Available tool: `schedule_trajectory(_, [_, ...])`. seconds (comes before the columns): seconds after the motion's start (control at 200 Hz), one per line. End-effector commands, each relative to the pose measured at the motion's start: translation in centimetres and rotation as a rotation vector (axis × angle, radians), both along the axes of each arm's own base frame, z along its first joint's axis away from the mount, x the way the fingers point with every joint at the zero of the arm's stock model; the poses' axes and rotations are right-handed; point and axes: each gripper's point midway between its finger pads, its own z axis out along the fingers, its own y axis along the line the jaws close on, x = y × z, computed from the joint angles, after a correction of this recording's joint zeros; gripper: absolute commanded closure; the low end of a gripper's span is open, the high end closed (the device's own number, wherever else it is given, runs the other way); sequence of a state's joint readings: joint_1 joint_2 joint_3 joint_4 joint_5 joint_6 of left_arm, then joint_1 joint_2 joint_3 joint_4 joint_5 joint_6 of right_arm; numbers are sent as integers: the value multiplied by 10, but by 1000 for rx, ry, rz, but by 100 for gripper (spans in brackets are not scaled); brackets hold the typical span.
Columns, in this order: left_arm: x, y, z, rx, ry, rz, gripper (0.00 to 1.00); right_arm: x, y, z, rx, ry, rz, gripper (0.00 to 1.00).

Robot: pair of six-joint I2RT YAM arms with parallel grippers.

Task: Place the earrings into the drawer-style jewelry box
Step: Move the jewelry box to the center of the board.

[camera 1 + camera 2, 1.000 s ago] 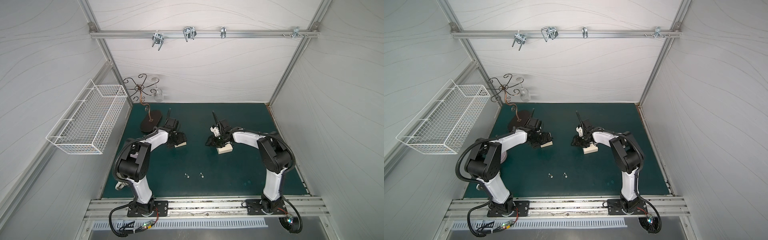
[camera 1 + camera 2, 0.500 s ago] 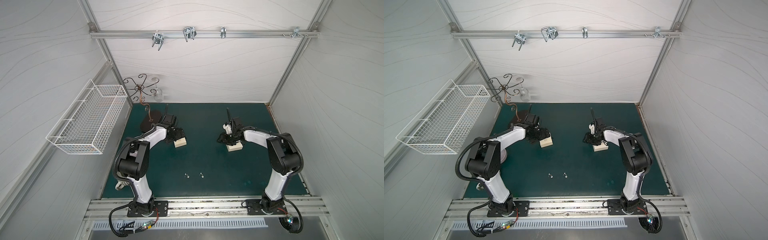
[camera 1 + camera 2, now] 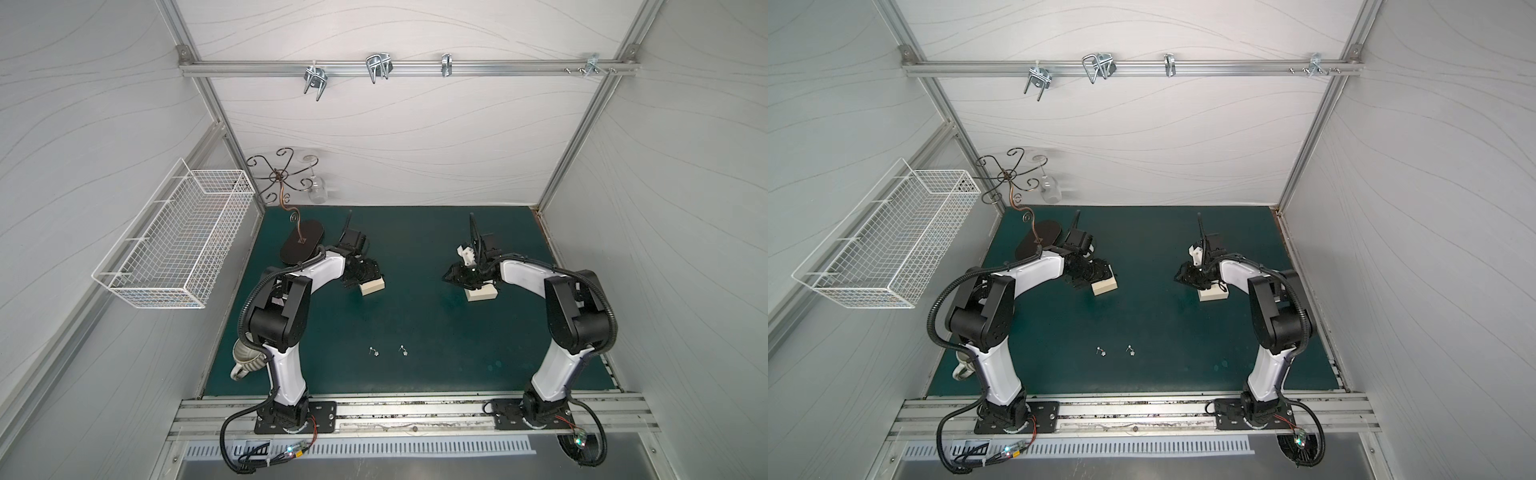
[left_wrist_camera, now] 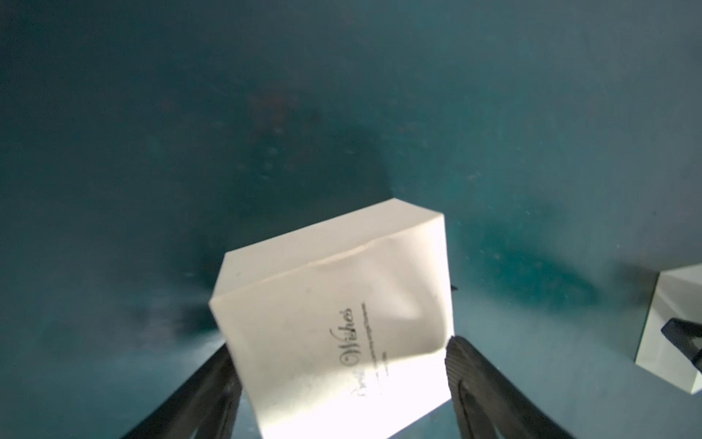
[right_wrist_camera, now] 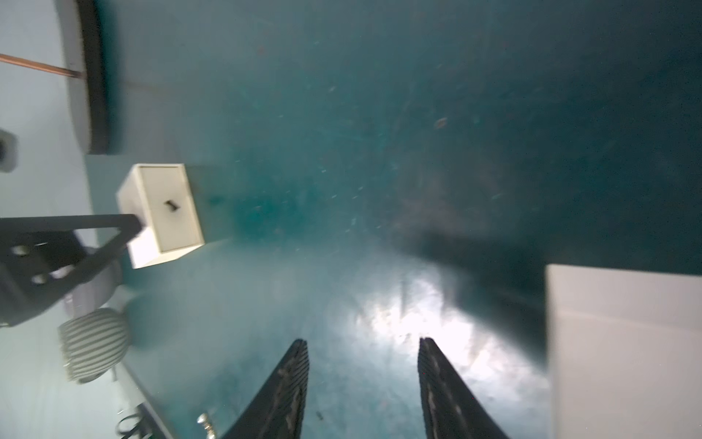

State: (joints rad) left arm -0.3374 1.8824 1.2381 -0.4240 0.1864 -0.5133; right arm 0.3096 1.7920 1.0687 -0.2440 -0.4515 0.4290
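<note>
the earrings (image 3: 374,351) lie loose on the green surface (image 3: 415,249) near its front edge, midway between the two arm bases. they show as two tiny glinting groups, a second group (image 3: 403,350) just beside the first, and they are too small to count surely. nothing touches them, and both arms are well apart from them, farther back.

back there stand two small boxes. the left cream box (image 3: 372,286) shows a drawer front with a small dark pull tab (image 5: 171,205) in the right wrist view, and the drawer looks pushed in. the left claw (image 4: 340,346) straddles this box: its fingers (image 4: 467,380) stand wide at either side wall, at or very near the card. i cannot tell whether they press on it. the right cream box (image 3: 481,294) sits just beside the right claw (image 5: 364,342), whose jaws are spread with only bare surface between them, pinching nothing.

so the step in hand looks like getting a box ready, not yet picking up jewellery: no drawer is out and no earring is in one.

the next move seems to call for a steady, light hold on the box body, firm enough to stop it sliding but not enough to buckle the card. the free claw would then narrow onto the little tab and draw it straight along the drawer's line. only after that come the fine pinches at the earrings.
</note>
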Motion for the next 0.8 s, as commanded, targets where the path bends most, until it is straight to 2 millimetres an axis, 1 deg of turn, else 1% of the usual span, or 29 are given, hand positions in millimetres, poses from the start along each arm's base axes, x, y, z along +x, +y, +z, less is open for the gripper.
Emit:
schedule_trajectory(0.0, [17, -22, 13, -48, -59, -43, 19, -5, 23, 18, 114, 39, 9, 51])
schedule_trajectory(0.155, [17, -40, 14, -67, -65, -101, 25, -10, 50, 17, 112, 87, 63, 52])
schedule_trajectory(0.275, [14, -52, 12, -89, -58, -137, 35, -10, 63, 15, 133, 81, 63, 53])
schedule_trajectory(0.485, [7, -67, 9, -113, -55, -197, 43, -1, 73, 2, 139, 113, 12, 57])
schedule_trajectory(0.57, [5, -72, 8, -127, -55, -218, 49, 4, 75, -4, 151, 132, -20, 59])
schedule_trajectory(0.795, [-1, -77, 7, -140, -54, -270, 57, 21, 81, -8, 158, 136, -53, 61])
